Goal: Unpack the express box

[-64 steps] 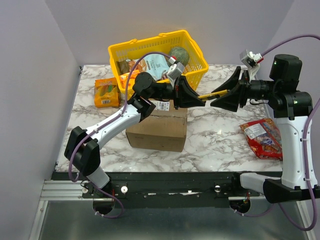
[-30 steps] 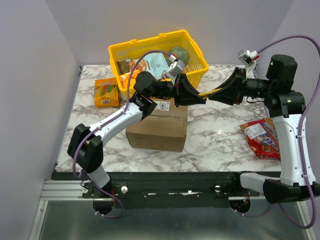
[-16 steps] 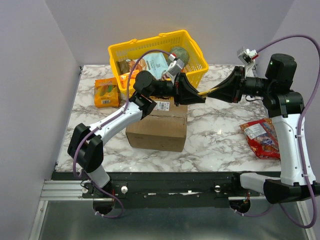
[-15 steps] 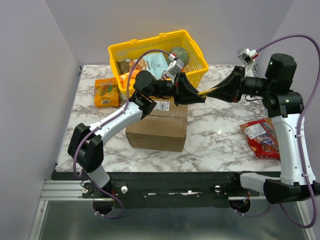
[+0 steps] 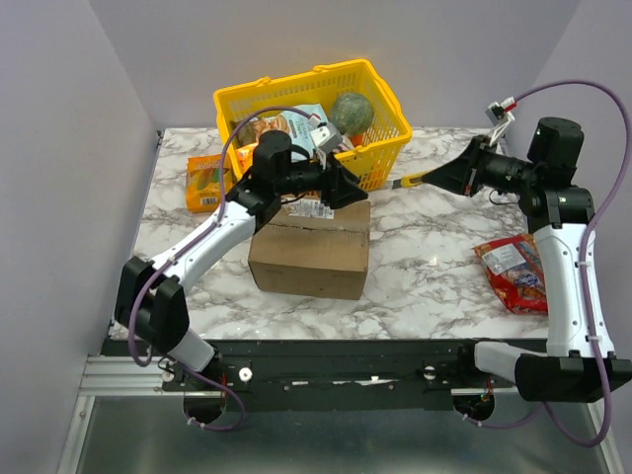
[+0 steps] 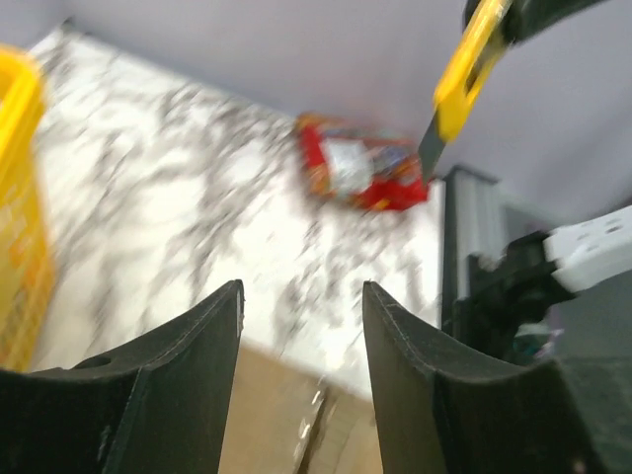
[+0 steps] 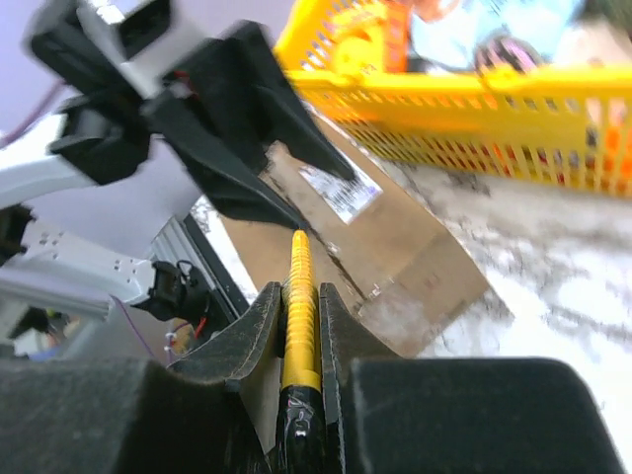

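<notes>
Plain cardboard box point(image 5: 308, 249), left end effector point(image 5: 348, 188) spread wide and empty over its 1 o'clock corner, right end effector point(image 5: 434, 179) clamping a yellow cutter point(image 5: 407, 183), box at its 8 o'clock

Top view: bright, even, diffuse light from above, sharp, no glare; only faint soft shadows on marble table point(image 5: 425, 267). Left wrist: heavy motion blur, red packet point(image 6: 360, 176) upper centre smeared. Right wrist: yellow cutter point(image 7: 298, 286) centre fairly crisp, yellow basket point(image 7: 474, 118) along top blurred.
</notes>
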`<state>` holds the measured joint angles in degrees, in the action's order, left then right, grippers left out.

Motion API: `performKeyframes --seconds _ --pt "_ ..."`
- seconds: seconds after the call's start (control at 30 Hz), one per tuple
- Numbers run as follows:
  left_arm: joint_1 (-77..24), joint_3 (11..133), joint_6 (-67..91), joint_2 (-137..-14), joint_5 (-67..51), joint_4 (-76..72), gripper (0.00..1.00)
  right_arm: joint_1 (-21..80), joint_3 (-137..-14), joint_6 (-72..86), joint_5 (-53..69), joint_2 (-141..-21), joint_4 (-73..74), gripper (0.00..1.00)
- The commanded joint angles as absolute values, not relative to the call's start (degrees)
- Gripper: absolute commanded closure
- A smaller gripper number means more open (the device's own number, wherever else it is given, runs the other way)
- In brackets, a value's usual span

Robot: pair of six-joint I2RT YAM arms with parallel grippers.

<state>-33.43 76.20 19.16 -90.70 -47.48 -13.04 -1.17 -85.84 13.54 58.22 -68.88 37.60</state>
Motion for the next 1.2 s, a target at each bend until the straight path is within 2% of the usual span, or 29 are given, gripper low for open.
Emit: performKeyframes --seconds 0.0,0.07,0.2,0.37,0.43,0.53,0.7,0.87,1.17 --pt "-33.31 70.24 -5.17 -77.98 -38.51 6.14 0.36 -3.34 -76.58 20.54 54.59 -67.07 36.04 1.00" --pt "-34.36 65.40 -13.12 -72.72 -36.66 7.37 0.36 -4.13 -71.39 25.02 53.27 -65.57 30.96 1.00" --pt "-41.38 60.92 -29.76 -66.90 -29.20 14.66 0.36 -4.75 -59.62 35.05 58.09 -65.39 24.71 0.99" --pt "-49.65 49.76 -39.36 -60.22 -20.58 6.61 0.34 -4.83 -54.15 34.89 63.01 -64.60 16.54 1.00" --pt "-51.41 47.39 -42.79 -59.68 -18.64 3.17 0.34 -4.83 -50.91 40.58 65.21 -65.21 9.28 1.00" --pt "-54.31 45.36 -46.30 -60.29 -16.27 0.27 0.34 -4.83 -48.17 48.85 67.67 -67.49 0.73 1.00" --pt "-57.65 43.86 -49.57 -63.01 -15.21 -4.30 0.34 -4.92 -46.76 50.87 67.59 -70.74 -1.49 0.99" --pt "-60.29 42.63 -50.80 -66.00 -11.44 -7.12 0.35 -5.98 -38.51 69.32 68.12 -73.74 -23.27 1.00" --pt "-62.84 42.63 -50.28 -68.38 -9.40 -7.82 0.37 -6.15 -36.30 70.04 65.48 -73.56 -27.15 1.00"
